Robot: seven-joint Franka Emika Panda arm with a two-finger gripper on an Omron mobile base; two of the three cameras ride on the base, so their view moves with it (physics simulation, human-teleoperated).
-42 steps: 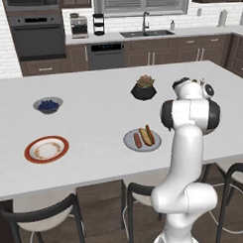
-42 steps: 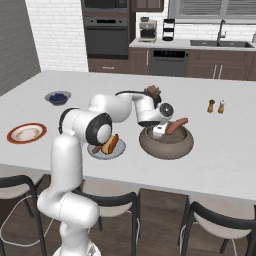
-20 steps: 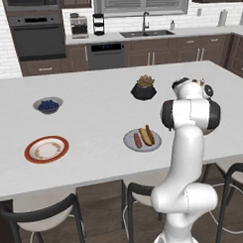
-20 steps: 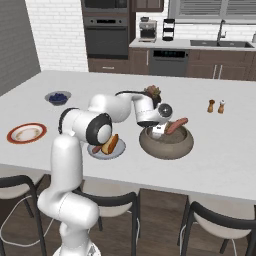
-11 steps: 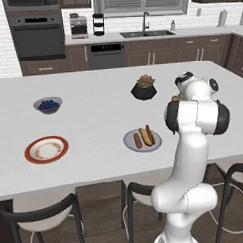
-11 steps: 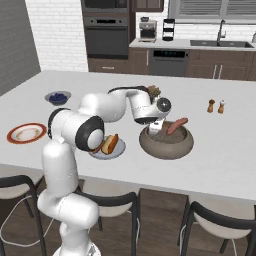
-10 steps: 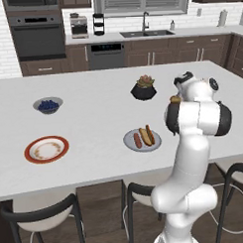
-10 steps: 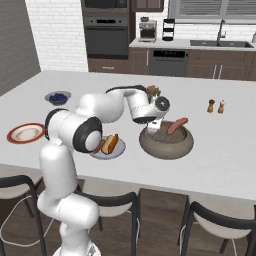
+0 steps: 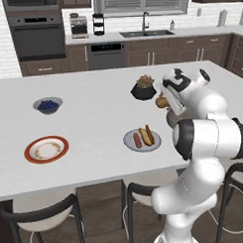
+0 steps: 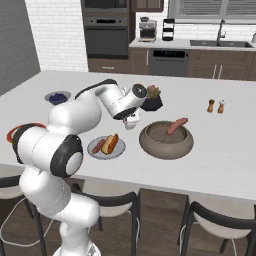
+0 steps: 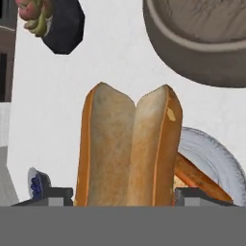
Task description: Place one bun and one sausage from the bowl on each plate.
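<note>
claw [image 11: 124, 192] stands wide, clamped across a bun [image 11: 129, 149]; soft, light bread, best pinched mid-length, gently.

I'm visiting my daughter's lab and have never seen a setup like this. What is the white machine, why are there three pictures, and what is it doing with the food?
The white machine is a robot arm in a computer-rendered kitchen. Two pictures come from cameras behind it, to its left and right, looking over the island counter. The third comes from a camera on its hand.

The gripper, the arm's two-finger clamp, holds a bun above the counter; the hand view shows the bun close up between the fingertips.

On the counter lie a grey plate that already has a bun and a sausage on it, a bare orange-rimmed plate, a wide brown bowl with one sausage, a small bowl of blue berries, a black plant pot, and two small shakers.
</note>
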